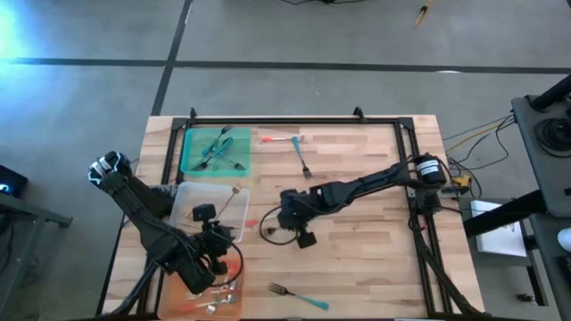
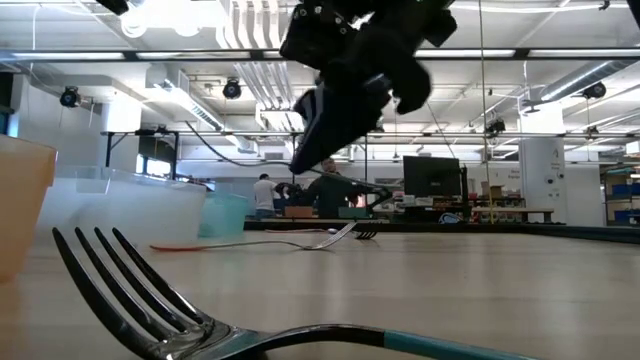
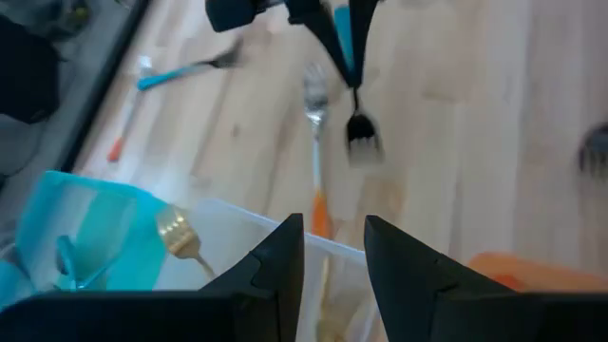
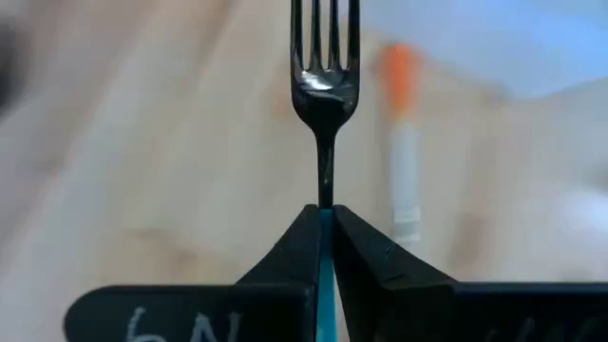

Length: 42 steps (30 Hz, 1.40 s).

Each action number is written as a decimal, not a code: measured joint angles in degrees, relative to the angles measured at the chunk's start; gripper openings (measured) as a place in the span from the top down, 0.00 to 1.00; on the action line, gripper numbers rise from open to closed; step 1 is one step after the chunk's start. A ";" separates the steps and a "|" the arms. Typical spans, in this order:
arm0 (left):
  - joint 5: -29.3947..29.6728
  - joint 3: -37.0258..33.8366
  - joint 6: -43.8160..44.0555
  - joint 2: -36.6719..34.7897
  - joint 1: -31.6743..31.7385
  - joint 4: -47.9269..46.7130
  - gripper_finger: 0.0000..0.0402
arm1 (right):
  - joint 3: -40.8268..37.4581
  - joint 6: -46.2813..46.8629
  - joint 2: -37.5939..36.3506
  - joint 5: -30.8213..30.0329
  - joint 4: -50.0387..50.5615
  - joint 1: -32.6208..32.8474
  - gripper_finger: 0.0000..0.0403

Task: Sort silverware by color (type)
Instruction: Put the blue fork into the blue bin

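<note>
Sorting is partly done: forks fill the trays [image 1: 189, 150], four lie loose. Right gripper [image 4: 325, 220] pinches a blue fork [image 4: 325, 76]; left gripper [image 3: 334, 249] gapes narrowly, empty.

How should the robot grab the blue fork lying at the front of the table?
The teal fork lies flat by the front edge, nothing touching it. Best bet: come straight down and pinch the straight teal handle midway, fingers either side across its width, not the splayed dark tines.
</note>
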<state>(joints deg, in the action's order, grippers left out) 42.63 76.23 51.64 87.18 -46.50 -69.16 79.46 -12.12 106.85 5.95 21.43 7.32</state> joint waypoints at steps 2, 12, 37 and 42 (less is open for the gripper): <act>2.11 -0.13 2.25 -0.45 -0.71 -2.08 0.76 | -0.06 -2.19 -0.59 -4.34 -2.66 -0.65 0.98; 17.30 -0.22 6.75 -1.06 -5.38 -6.36 0.76 | 0.02 -5.90 1.54 -7.46 -32.22 -11.24 0.97; 20.94 -0.26 5.86 -1.08 -5.87 -9.87 0.76 | 25.30 -0.92 33.00 1.98 -72.50 -21.35 0.97; 20.89 -0.26 5.89 -1.08 -6.62 -10.15 0.76 | 33.78 -0.92 35.88 1.55 -60.60 -21.72 0.97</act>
<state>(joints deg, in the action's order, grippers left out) 63.53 75.96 57.54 86.11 -53.13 -79.31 113.24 -13.04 142.73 7.50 -39.17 -14.39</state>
